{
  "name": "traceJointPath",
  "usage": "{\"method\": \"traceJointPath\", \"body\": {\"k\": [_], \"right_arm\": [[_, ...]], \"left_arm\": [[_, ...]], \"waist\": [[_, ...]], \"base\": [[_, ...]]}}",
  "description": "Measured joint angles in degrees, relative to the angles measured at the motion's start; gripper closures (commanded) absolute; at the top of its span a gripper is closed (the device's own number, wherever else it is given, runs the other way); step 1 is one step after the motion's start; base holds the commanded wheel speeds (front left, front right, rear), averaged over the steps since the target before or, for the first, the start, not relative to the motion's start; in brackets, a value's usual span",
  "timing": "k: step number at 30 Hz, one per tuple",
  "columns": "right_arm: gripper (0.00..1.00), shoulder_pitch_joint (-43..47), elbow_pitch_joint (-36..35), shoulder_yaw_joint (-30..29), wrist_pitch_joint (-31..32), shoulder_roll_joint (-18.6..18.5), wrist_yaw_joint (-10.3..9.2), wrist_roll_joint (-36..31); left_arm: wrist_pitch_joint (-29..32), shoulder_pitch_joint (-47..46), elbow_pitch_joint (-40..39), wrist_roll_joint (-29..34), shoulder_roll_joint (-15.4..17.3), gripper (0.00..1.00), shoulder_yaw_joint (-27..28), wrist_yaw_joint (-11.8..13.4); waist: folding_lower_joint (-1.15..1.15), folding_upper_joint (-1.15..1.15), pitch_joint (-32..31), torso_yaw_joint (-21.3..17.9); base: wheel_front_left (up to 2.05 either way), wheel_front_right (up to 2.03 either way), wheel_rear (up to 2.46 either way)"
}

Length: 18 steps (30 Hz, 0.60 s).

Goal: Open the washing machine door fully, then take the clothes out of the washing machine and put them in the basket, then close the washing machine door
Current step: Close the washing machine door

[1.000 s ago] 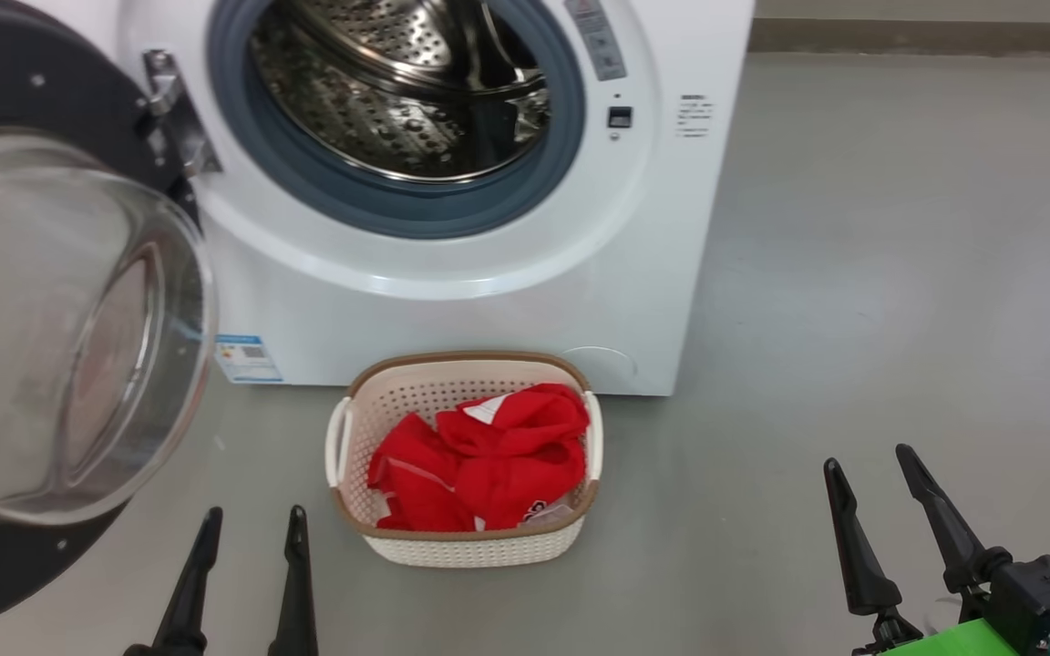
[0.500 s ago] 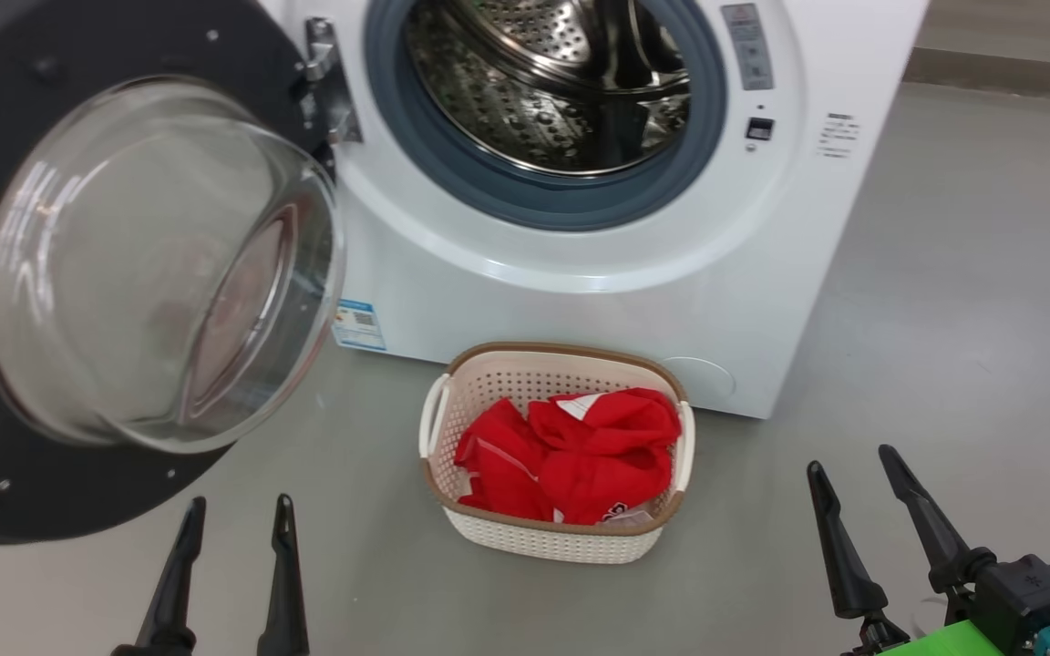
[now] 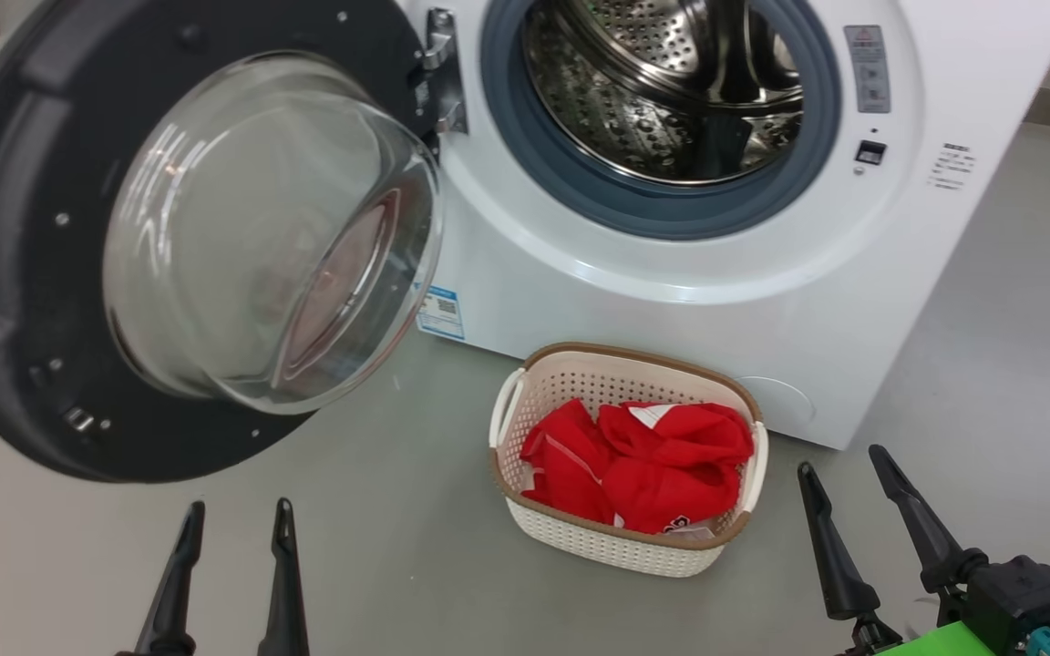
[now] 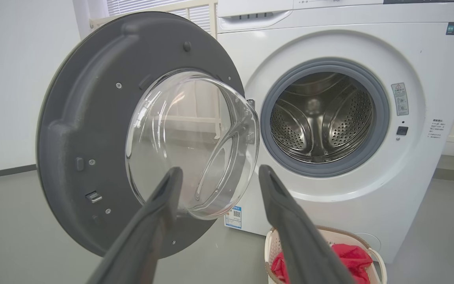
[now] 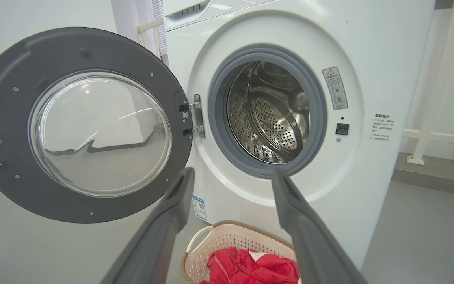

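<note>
Two pairs of long dark fingers rise from the bottom of the head view. The left gripper (image 3: pixel 238 507) stands with its jaws spread and empty. The right gripper (image 3: pixel 839 458) is spread too and holds nothing. Ahead and between them, nearer the right gripper, the basket (image 3: pixel 618 350) sits on the grey floor (image 3: pixel 397 565), apart from both arms. Inside it lie the clothes (image 3: pixel 648 460), a soft red heap with a white patch.

Ahead of the left gripper and above it, the washing machine door (image 3: pixel 19 228) hangs swung wide, its clear glass bowl (image 3: pixel 252 237) bulging toward the grippers. Beyond the basket stands the washing machine (image 3: pixel 634 292), and its steel drum (image 3: pixel 662 100) looks bare.

The door will likely feel stiff and fairly heavy, turning only on its hinge (image 3: pixel 441 82). The glass looks slick and breakable, so a push on the dark rim, at the edge farthest from the hinge, seems the safer contact.
</note>
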Motion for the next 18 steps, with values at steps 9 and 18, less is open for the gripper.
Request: {"method": "traceJointPath", "body": {"k": [9,18], "right_arm": [[0.00,0.01,-0.89,0.26,0.55,0.00,0.00,-0.07],[0.00,0.01,-1.55,0.86,1.15,0.00,0.00,-0.10]], "left_arm": [[-0.01,0.37,-0.13,-0.01,0.08,0.00,-0.04,0.53],[-0.08,0.40,-0.21,-0.18,0.07,0.00,0.03,1.02]], "waist": [[0.00,0.00,0.12,4.04],[0.00,0.00,-0.04,6.74]], "base": [[0.00,0.00,0.00],[0.00,0.00,0.00]]}}
